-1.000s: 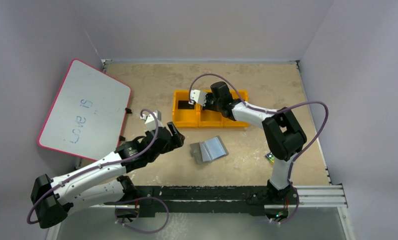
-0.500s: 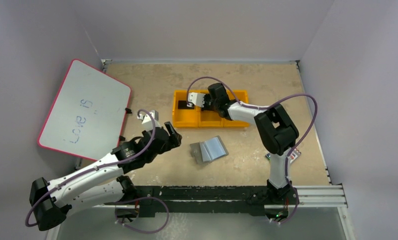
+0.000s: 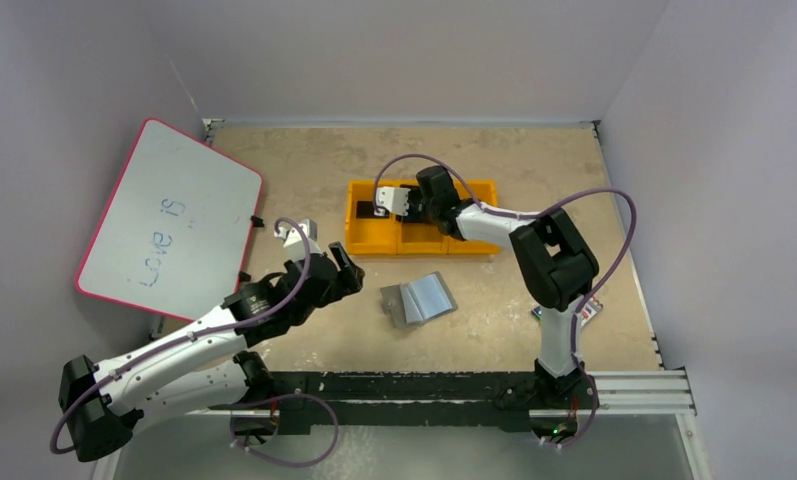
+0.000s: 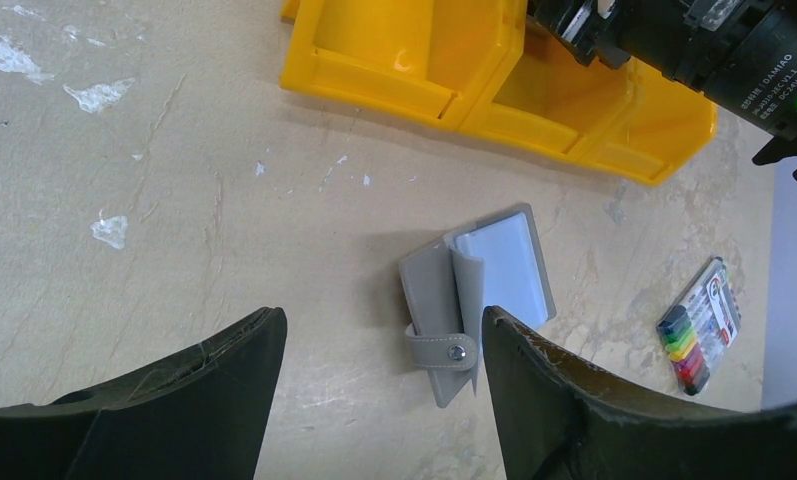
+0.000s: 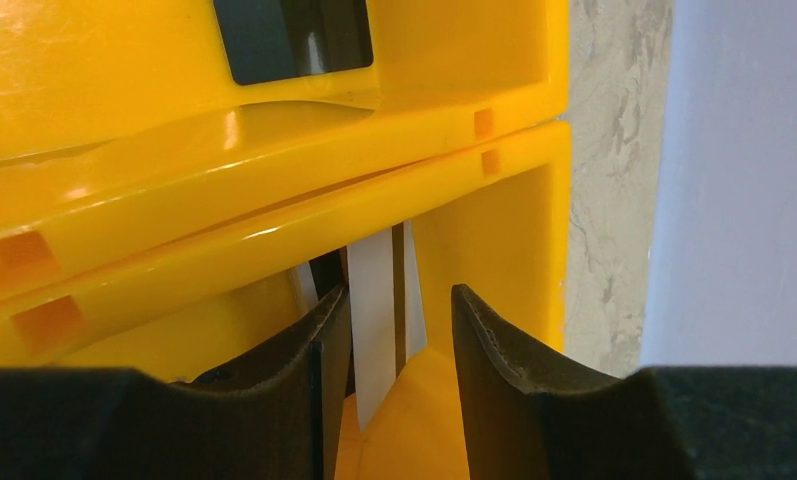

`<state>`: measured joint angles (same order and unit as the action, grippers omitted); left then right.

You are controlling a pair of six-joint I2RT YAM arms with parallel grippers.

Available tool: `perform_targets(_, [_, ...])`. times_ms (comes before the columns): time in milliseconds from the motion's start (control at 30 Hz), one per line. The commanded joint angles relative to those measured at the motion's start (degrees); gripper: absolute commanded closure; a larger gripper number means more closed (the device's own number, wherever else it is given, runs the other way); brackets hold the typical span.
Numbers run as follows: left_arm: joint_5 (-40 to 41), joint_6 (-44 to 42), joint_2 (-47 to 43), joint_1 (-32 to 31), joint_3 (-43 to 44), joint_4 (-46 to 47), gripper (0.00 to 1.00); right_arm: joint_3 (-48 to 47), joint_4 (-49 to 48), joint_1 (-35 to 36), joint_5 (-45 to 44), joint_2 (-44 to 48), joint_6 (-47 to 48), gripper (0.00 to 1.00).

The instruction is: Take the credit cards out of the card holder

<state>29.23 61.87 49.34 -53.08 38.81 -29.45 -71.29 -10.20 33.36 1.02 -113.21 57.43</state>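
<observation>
The card holder (image 3: 419, 298) lies open on the table, grey outside, pale blue inside (image 4: 474, 290), its snap tab toward me. My left gripper (image 3: 342, 265) hovers to its left, open and empty (image 4: 381, 315). My right gripper (image 3: 399, 200) reaches into the yellow bin tray (image 3: 374, 247). Its jaws are apart (image 5: 400, 300) around a silver-white credit card with a dark stripe (image 5: 374, 310). This card stands on edge in the middle compartment, close to the left finger with a gap to the right finger. A black credit card (image 5: 292, 38) lies in the neighbouring compartment (image 3: 369, 210).
A whiteboard with a red rim (image 3: 169, 220) leans at the far left. A white pack of coloured crayons (image 4: 699, 325) (image 3: 586, 312) lies on the table by the right arm's base. Walls close in the table on three sides.
My right gripper has shifted slightly left over the bin and its jaws have parted from the silver-white card. The left arm has barely moved.
</observation>
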Motion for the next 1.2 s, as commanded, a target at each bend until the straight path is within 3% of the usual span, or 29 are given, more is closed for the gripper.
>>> perform_targets(0, [0.6, -1.1, -0.3, 0.3, 2.1, 1.1, 0.29, -0.9, -0.9, 0.2, 2.6, 3.7, 0.7, 0.56])
perform_targets(600, [-1.3, -0.6, 1.2, 0.4, 2.4, 1.8, 0.29, 2.0, -1.6, 0.2, 4.3, 9.2, 0.2, 0.53])
perform_targets(733, [-1.9, -0.2, 1.7, 0.3, 2.2, 2.1, 0.29, 3.0, -5.0, 0.2, 1.3, 12.9, -2.9, 0.54])
perform_targets(900, [-3.0, 0.2, 2.8, 0.3, 2.3, 3.4, 0.29, 8.4, -10.9, 0.2, 4.2, 25.0, -20.1, 0.52])
perform_targets(1033, [-5.5, 0.7, 4.7, 0.4, 1.7, 6.2, 0.28, 16.9, -16.5, 0.2, -1.6, 38.2, -46.1, 0.53])
perform_targets(1167, [-10.2, 2.4, 8.1, 0.4, 0.4, 10.0, 0.28, 22.9, -1.8, 0.2, -10.3, 50.3, -75.1, 0.41])
